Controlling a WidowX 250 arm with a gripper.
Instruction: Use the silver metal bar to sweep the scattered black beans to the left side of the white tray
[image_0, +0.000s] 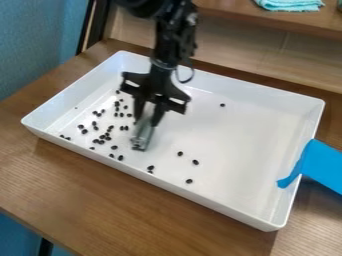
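1. Over the left-centre part of a shallow white tray (247, 135), the black claw (147, 121) hangs downward, with its arm entering from the top edge of the view; the claw is closed around a grey, partly see-through tool (143, 133), gripped by its upper part.
2. Below the fingertips, the tool slants slightly toward the view's lower left; its lower end lies low over the tray's floor, and dark bits show there; whether that end touches the floor cannot be told.
3. Across the tray's floor, small dark pellets (114, 147) lie scattered; most form a loose group on the view's left of the tool; a few lie to its right, toward the near wall; a single pellet (222, 105) lies well apart from these, toward the far wall.
4. At the tray's right wall, a bright blue strip (322, 165) overlaps the rim and extends to the view's right edge; its torn-looking end rests against the wall.
5. Beneath the tray is a brown wood-grained worktop (100, 185); behind it stand a paler wooden panel (257, 55) and, above, a wooden shelf (230, 9) bearing a folded turquoise cloth (290, 4); at the upper left is a blue surface (33, 45).
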